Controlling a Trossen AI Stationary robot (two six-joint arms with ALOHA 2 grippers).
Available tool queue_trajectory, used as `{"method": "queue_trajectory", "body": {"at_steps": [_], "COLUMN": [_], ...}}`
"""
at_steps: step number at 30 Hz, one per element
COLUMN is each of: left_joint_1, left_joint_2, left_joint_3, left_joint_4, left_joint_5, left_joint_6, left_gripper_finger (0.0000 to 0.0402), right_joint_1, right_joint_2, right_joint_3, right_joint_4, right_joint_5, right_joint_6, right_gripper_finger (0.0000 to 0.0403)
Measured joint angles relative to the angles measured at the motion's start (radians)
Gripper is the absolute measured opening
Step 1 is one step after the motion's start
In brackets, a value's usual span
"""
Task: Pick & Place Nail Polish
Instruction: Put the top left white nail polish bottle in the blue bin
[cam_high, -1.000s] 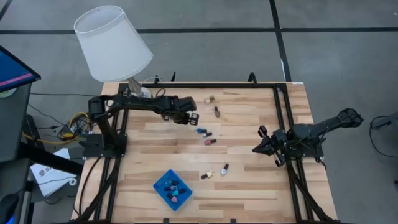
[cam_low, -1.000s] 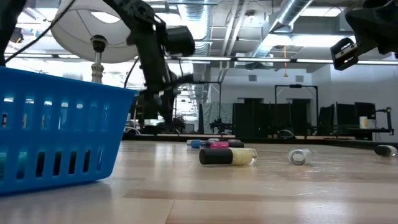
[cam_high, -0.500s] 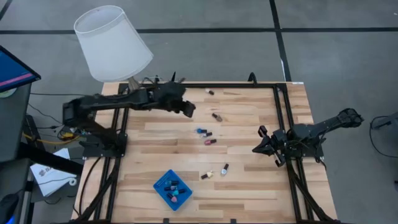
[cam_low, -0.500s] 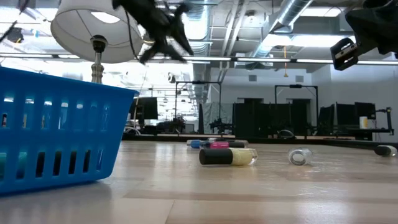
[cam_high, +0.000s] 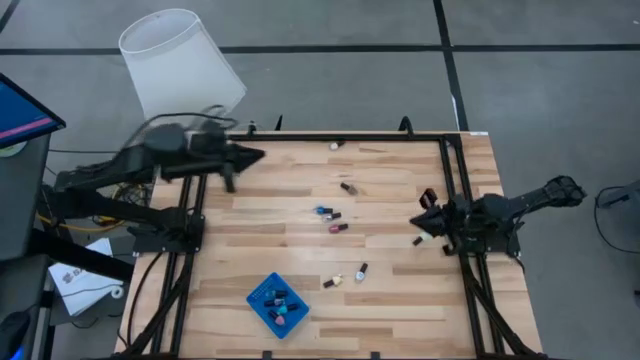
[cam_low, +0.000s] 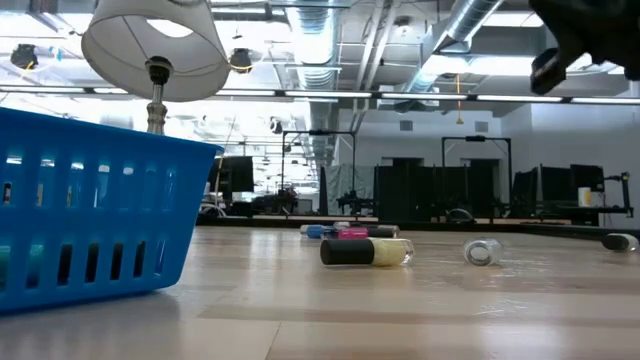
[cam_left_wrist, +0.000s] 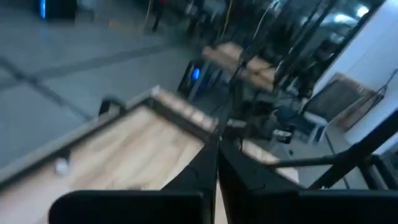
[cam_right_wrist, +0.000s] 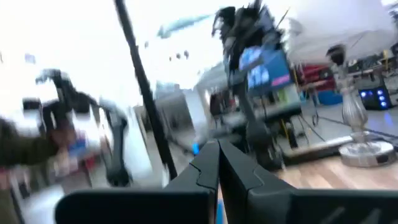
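Wooden table (cam_high: 400, 300) in the high view carries loose nail polish bottles: one at the far edge at twelve o'clock (cam_high: 336, 146), one just below it (cam_high: 348, 187), a blue and a pink one at the centre (cam_high: 327, 213), two toward six o'clock (cam_high: 345, 276), and one beside the right gripper. Several more lie in the blue basket (cam_high: 277, 304) at seven o'clock. The left gripper (cam_high: 232, 160) has swung away from the centre bottles to the ten o'clock corner, beside the lamp (cam_high: 180, 62), and carries nothing; the bottle that lay near it a second ago now sits at the far edge, knocked rather than picked. The right gripper (cam_high: 430, 214) at three o'clock has tipped slightly upward.

From table height, the left arm has left the picture entirely. A yellow bottle (cam_low: 367, 251) lies on its side in the middle, the pink and blue pair (cam_low: 345, 232) behind it, the basket wall (cam_low: 100, 210) at nine o'clock.

The left wrist view shows its jaws pressed together with nothing between them, above the table's corner (cam_left_wrist: 124, 143).

The right wrist view shows its jaws clenched and empty too, facing the room.

Judging from this, the last attempt failed, and several bottles are still outside the basket.
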Motion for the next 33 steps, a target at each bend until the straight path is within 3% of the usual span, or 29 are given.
{"method": "queue_trajectory", "body": {"at_steps": [4,8,12,18,26,30,33], "left_joint_1": [-0.064,-0.114,-0.148,-0.167,-0.169,-0.169,-0.169], "left_joint_2": [-0.114,-0.182,-0.246,-0.345,-0.45,-0.487,-0.512], "left_joint_3": [0.001,0.0,-0.064,-0.234,-0.424,-0.491,-0.535], "left_joint_4": [-0.039,-0.14,-0.163,-0.136,-0.074,-0.071,-0.071], "left_joint_5": [-0.094,-0.174,-0.201,-0.201,-0.202,-0.202,-0.202], "left_joint_6": [0.059,0.069,0.067,0.017,-0.052,-0.092,-0.119], "left_gripper_finger": [0.0001,0.0001,0.0001,0.0001,0.0001,0.0001,0.0001], "right_joint_1": [-0.026,-0.068,-0.119,-0.195,-0.252,-0.285,-0.324], "right_joint_2": [-0.003,-0.002,-0.002,0.029,0.151,0.24,0.305], "right_joint_3": [0.0,0.002,0.049,0.19,0.425,0.517,0.58], "right_joint_4": [0.175,0.36,0.4,0.254,-0.066,-0.124,-0.123], "right_joint_5": [0.028,0.047,0.138,0.275,0.277,0.279,0.337], "right_joint_6": [0.043,-0.034,-0.026,0.102,0.106,0.053,0.038], "right_gripper_finger": [0.0,0.0,0.0,0.0,0.0,0.0,0.0]}}
